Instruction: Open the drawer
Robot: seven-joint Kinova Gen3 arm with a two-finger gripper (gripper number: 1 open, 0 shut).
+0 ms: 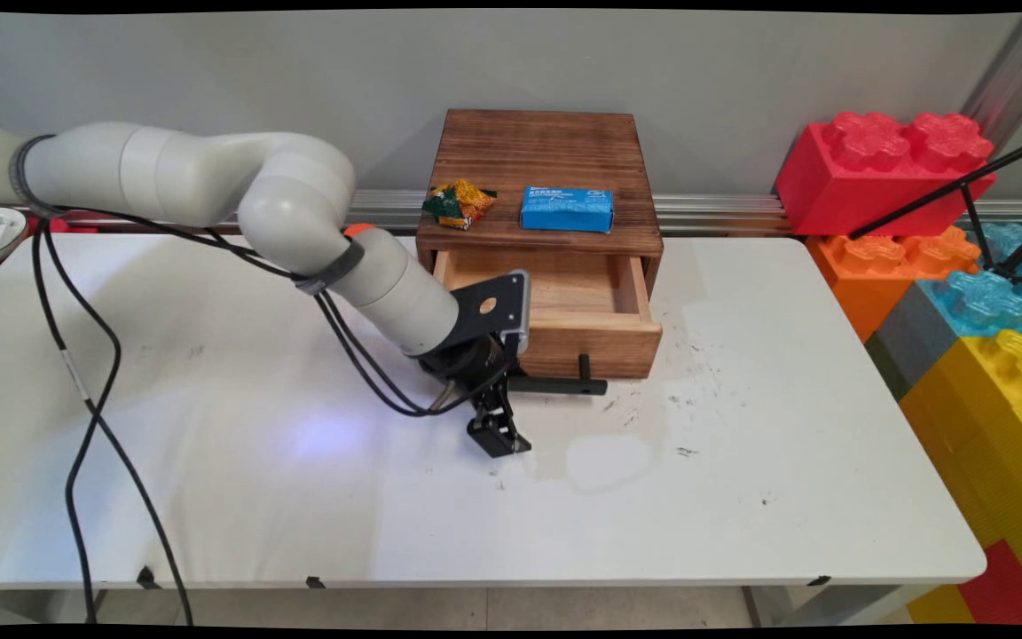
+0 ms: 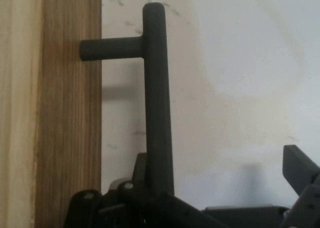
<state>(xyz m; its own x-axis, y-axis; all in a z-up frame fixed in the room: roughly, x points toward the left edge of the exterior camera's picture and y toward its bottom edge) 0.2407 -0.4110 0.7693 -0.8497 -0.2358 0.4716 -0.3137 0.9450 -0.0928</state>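
Jaws of the gripper [image 1: 498,435] are seen parted, with nothing clasped between them. In the hand view, the black T-shaped handle [image 2: 157,88] runs up from the gripper [image 2: 217,170] close to one finger, while the other finger [image 2: 300,170] is kept well apart from the bar; whether the bar is touched by the near finger cannot be told.

In the main view, the gripper is held low over the white table [image 1: 742,488], just beside the left end of the handle [image 1: 564,386]. The handle is fixed by a short stem to the front of the wooden drawer [image 1: 591,342], which is pulled out of the small wooden cabinet [image 1: 538,151]. No contents are seen in the part of the drawer that is visible.

On the cabinet's top, a blue packet [image 1: 567,209] and a green-and-orange wrapped packet [image 1: 458,204] are laid side by side, apart from each other. Large toy building blocks [image 1: 884,169] are stacked beyond the table's right end.

Black cables [image 1: 94,399] hang from the arm across the table's left half, well clear of the drawer.
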